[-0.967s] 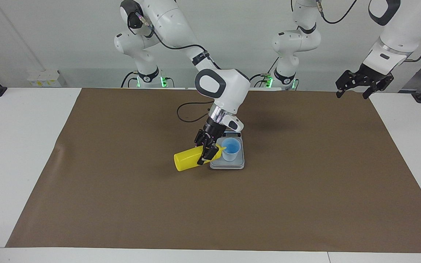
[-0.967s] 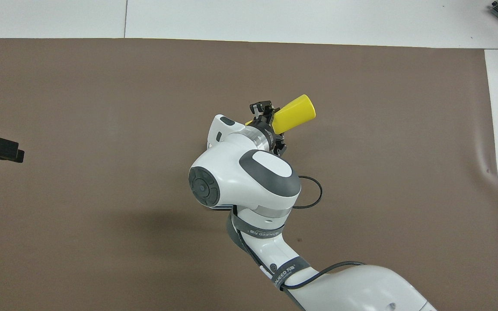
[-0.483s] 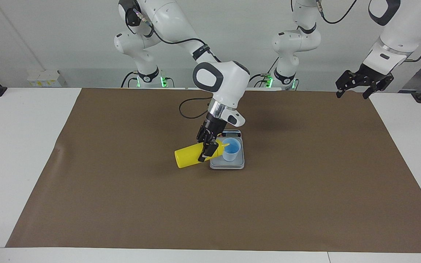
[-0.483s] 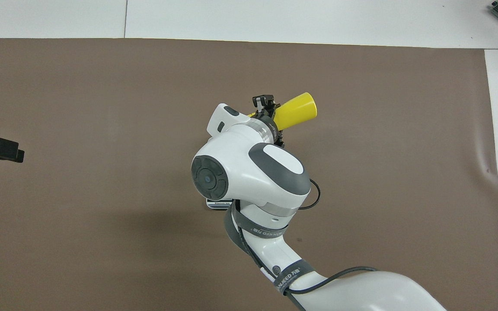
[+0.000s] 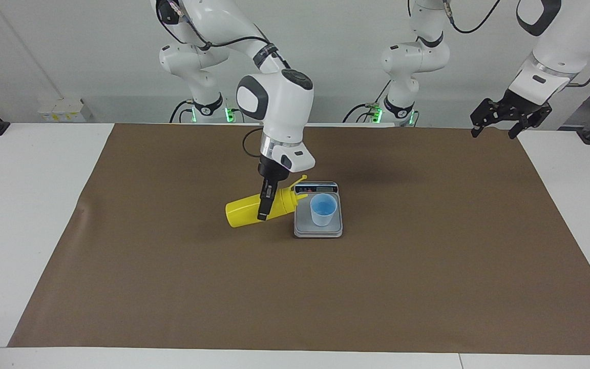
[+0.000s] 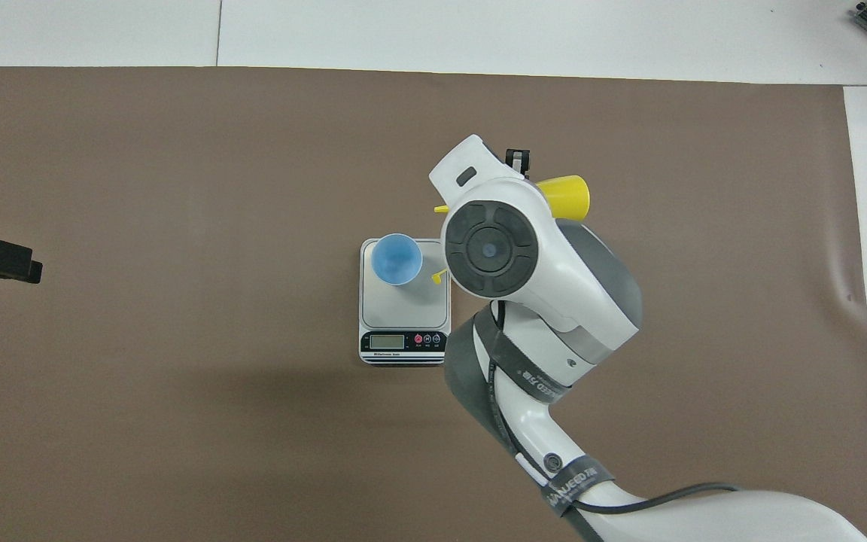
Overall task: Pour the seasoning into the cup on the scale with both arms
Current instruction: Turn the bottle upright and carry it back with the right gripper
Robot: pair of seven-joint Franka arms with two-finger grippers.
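Observation:
My right gripper (image 5: 262,214) is shut on the yellow seasoning bottle (image 5: 241,215). It holds the bottle almost level, well above the mat, beside the scale toward the right arm's end of the table. The nozzle points toward the scale and is clear of the cup. In the overhead view my wrist hides most of the bottle (image 6: 567,197). The light blue cup (image 5: 323,209) stands upright on the silver-grey scale (image 5: 318,231). The overhead view shows the cup (image 6: 396,258) on the scale's (image 6: 406,307) end farther from the robots. My left gripper (image 5: 497,125) waits, open and empty, above the mat's corner near its base.
A brown mat (image 5: 428,266) covers most of the white table (image 5: 28,215). The scale's display strip (image 6: 403,342) faces the robots. A black cable (image 5: 250,148) loops down from my right arm over the mat.
My right gripper has pulled the bottle back from the cup toward the right arm's end of the table, and its wrist has turned upright. The left arm has not moved.

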